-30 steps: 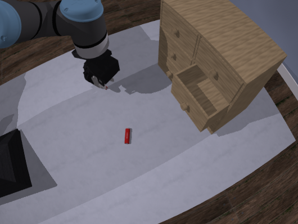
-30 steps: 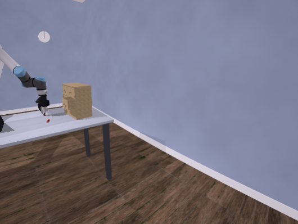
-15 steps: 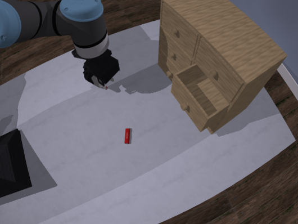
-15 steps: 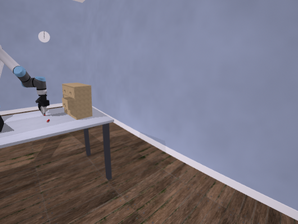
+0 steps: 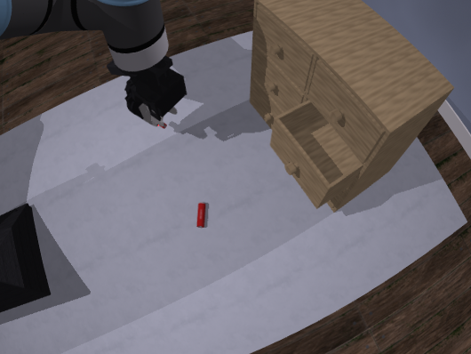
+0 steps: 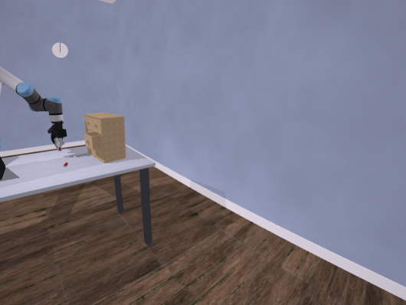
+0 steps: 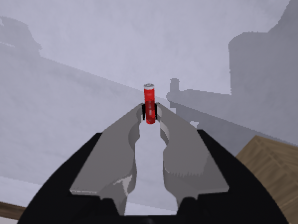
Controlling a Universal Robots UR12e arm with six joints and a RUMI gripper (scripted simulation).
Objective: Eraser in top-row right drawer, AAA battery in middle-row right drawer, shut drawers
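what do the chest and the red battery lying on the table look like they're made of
The chest looks like pale wood with a matt finish, going by the streaky grain on its top and sides; it could be a veneer.

The red battery probably has a metal body in a smooth printed wrap, judging by its even red skin and light marking.

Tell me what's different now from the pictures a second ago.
The claw has risen a little off the table, carrying the small red battery up in its grip. I can't tell exactly when it took hold. The other red battery, the chest and its open drawer stayed as they were.
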